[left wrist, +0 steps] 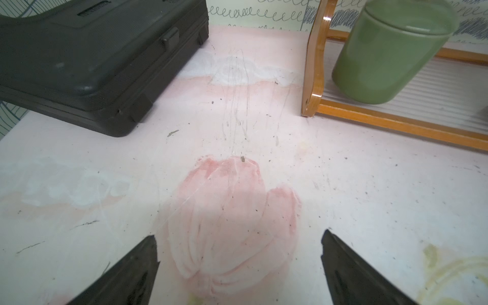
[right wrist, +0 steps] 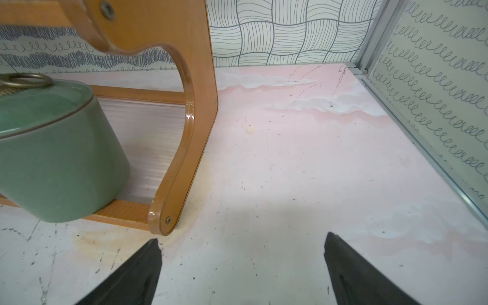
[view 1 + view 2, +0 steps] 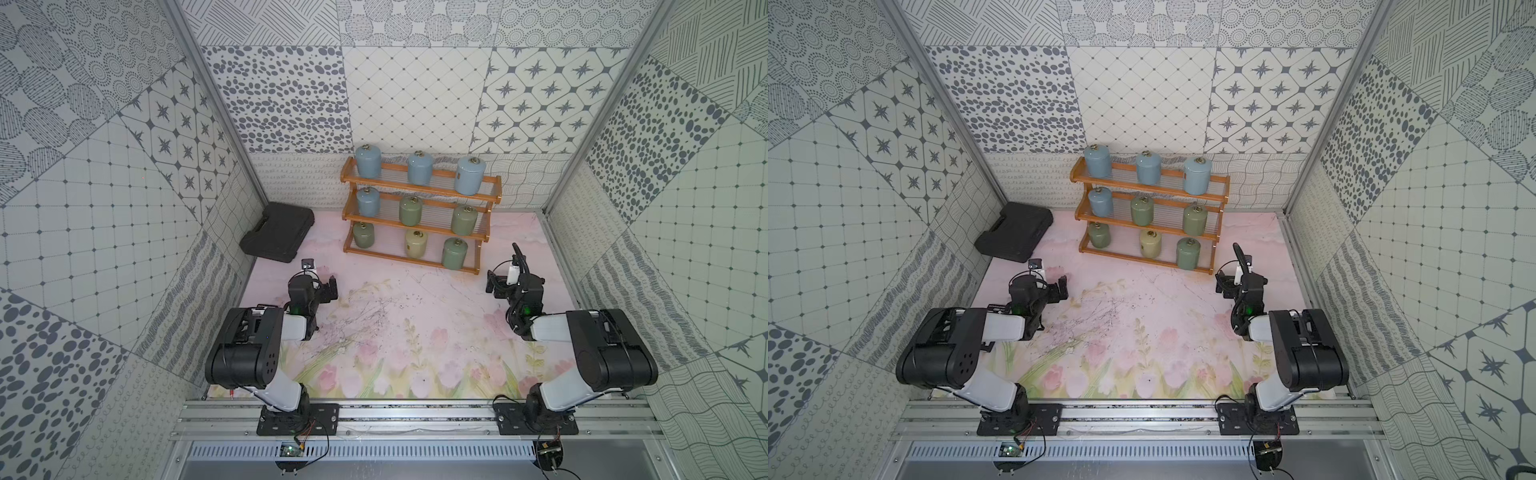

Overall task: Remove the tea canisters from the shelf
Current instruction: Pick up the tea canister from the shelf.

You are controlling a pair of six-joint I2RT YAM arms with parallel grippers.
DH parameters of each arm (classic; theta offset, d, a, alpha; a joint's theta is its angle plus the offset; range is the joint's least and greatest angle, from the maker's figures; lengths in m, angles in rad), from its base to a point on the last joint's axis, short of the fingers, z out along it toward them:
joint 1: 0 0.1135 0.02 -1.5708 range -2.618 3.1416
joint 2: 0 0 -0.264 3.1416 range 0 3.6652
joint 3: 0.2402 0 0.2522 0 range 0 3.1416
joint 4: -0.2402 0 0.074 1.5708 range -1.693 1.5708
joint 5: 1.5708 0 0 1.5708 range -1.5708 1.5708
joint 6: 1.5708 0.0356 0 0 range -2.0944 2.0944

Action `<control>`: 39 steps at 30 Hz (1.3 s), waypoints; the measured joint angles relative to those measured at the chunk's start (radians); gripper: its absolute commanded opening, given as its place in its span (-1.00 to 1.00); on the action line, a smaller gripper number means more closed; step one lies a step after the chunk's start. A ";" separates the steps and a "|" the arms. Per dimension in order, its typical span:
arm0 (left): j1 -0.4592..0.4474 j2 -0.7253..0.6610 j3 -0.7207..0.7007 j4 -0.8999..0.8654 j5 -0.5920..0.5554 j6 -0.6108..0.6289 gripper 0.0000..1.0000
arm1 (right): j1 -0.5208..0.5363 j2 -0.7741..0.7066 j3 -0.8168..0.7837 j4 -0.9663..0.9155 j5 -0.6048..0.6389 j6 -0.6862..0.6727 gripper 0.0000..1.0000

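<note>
The wooden three-tier shelf (image 3: 436, 190) stands at the back of the table and holds several tea canisters. Three pale blue ones (image 3: 419, 167) fill the top tier. The middle tier has one blue (image 3: 368, 201) and two green. On the bottom tier a cream canister (image 3: 415, 243) stands between two green ones. My left gripper (image 3: 328, 289) hovers open in front of the shelf's left end, with that end's bottom green canister (image 1: 390, 50) ahead of it. My right gripper (image 3: 492, 286) is open beside the shelf's right end, near the green canister (image 2: 58, 163) there. Both grippers (image 1: 239, 237) (image 2: 241, 243) are empty.
A black plastic case (image 3: 277, 230) lies at the back left, close to the left arm and beside the shelf end (image 1: 314, 66). The shelf's right side panel (image 2: 195, 105) stands just ahead of the right fingers. Patterned walls enclose the floral mat (image 3: 407, 332).
</note>
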 measured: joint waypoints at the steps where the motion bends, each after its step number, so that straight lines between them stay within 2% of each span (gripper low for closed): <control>1: 0.000 0.000 0.000 0.000 0.000 0.000 0.99 | 0.000 0.000 0.000 0.000 0.000 0.000 1.00; 35: 0.001 0.000 0.000 0.000 0.003 0.000 0.99 | 0.000 0.000 0.000 0.000 0.000 0.000 0.99; 39: -0.001 -0.026 0.002 -0.019 0.010 0.005 0.99 | 0.001 -0.053 0.019 -0.104 -0.024 -0.008 1.00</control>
